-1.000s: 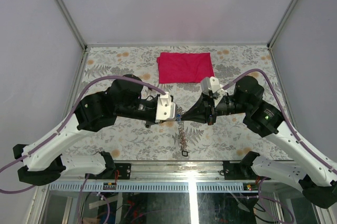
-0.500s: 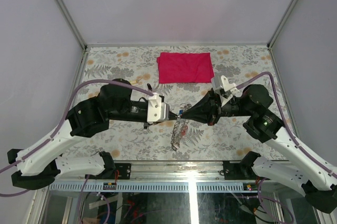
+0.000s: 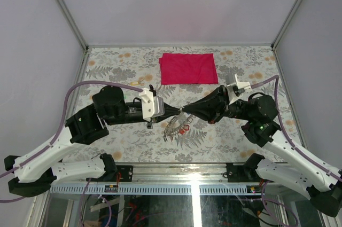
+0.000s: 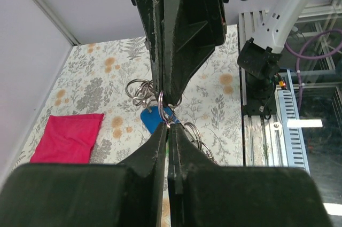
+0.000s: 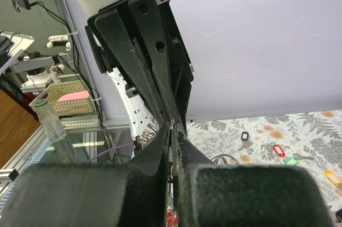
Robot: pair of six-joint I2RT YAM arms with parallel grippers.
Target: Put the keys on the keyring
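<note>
Above the flowered table [image 3: 107, 72], nearer than the red cloth [image 3: 188, 68], the left gripper [image 3: 178, 111] and right gripper [image 3: 187, 110] are set tip to tip, both clamped tight on the keyring [image 3: 171, 126]. The ring is hung downward from the pinch, its plane upright, and keys [image 3: 185, 128] are dangled beside it.

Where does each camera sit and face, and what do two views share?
Top: above and behind the arms, looking down at the table; both arms show, left claw meeting right claw.
Left wrist: on the left arm, facing the right claw past its own; red cloth below.
Right wrist: on the right arm, facing the left claw past its own; keys on the table.
Shared: top and left wrist both show the red cloth.
</note>
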